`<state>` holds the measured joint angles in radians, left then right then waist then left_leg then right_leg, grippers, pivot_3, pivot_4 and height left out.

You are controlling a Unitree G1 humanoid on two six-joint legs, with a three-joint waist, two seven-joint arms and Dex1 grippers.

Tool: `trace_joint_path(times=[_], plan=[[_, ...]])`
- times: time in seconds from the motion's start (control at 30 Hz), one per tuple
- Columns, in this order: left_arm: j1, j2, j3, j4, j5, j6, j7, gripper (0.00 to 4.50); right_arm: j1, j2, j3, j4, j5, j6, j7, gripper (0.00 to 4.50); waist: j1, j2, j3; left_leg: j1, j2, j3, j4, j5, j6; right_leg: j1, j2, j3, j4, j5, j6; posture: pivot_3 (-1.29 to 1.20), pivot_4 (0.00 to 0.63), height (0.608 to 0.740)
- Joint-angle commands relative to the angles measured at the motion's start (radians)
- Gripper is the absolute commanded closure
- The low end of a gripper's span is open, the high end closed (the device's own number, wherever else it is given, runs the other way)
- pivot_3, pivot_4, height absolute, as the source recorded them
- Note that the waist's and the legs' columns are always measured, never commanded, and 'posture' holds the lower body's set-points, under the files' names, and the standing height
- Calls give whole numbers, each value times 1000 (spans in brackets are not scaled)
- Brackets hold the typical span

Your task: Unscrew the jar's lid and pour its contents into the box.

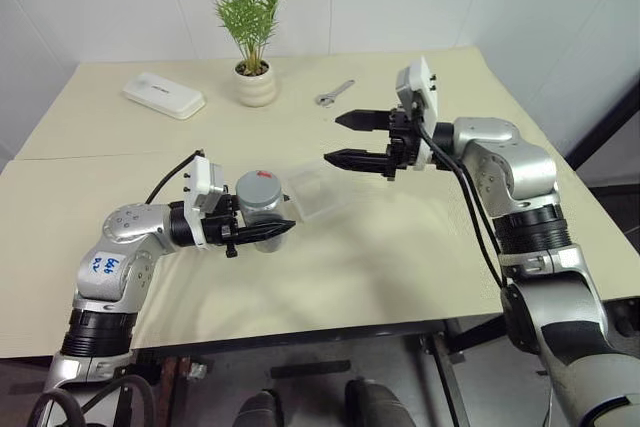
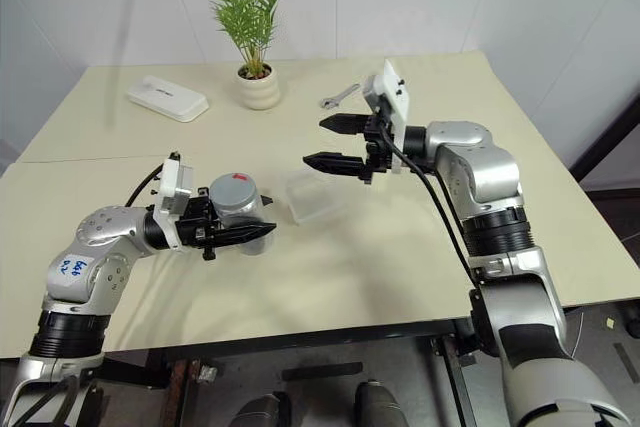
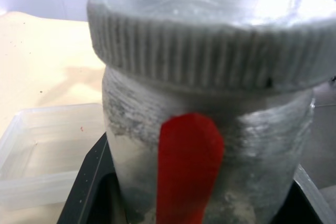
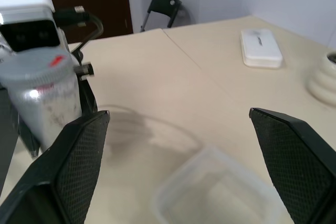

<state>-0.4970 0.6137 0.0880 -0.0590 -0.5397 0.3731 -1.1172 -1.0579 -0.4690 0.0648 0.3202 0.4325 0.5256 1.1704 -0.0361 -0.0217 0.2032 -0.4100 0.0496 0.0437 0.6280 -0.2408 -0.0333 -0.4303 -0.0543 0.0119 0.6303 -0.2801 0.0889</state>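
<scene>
Here the left gripper [image 1: 262, 231] is clamped around the jar [image 1: 259, 203] and holds it upright well above the bench [image 1: 400, 247], beside the clear box [image 1: 318, 190], probably so the body cannot turn. The lid [image 3: 210, 40] is on the jar. The right gripper [image 1: 343, 139] hangs above the box with its fingers wide apart and empty, apparently ready to take the lid.

Head pair overlooks table [image 1: 400, 247]; wrist views close
</scene>
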Motion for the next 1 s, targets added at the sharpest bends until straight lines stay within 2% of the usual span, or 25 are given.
trace_joint_path(times=[0.03, 0.2, 0.43, 1.0], plan=[[-19, 18, 20, 1, -4, -24, -11, 2536, -8, 6, -32, -101, 68, 26, 33, 17, 0, 0, 0, 0, 0, 0, 0, 0, 0, 0, 0, 0, 0, 0, 0, 0, 150, 740], [-16, 13, 9, 0, -2, -26, -5, 2536, 19, 85, 7, -268, 126, 102, -17, 17, 1, 0, 0, 0, 0, 0, 2, 0, 0, 0, 0, 1, 2, 0, 0, 0, 150, 740], [-17, 12, 1, -1, -5, -12, -3, 2536, 14, 202, 135, -387, 58, 159, -174, 17, 6, 0, 0, 0, -1, 0, 3, 0, 0, 0, -2, 1, 3, 0, 0, 0, 150, 740], [-35, -6, -11, 0, -10, -11, 16, 2536, -13, 269, 180, -278, -21, 125, -221, 17, 6, 0, 0, 0, -1, 0, 2, 0, 0, 0, -1, 0, 4, 0, 0, 0, 150, 740]])
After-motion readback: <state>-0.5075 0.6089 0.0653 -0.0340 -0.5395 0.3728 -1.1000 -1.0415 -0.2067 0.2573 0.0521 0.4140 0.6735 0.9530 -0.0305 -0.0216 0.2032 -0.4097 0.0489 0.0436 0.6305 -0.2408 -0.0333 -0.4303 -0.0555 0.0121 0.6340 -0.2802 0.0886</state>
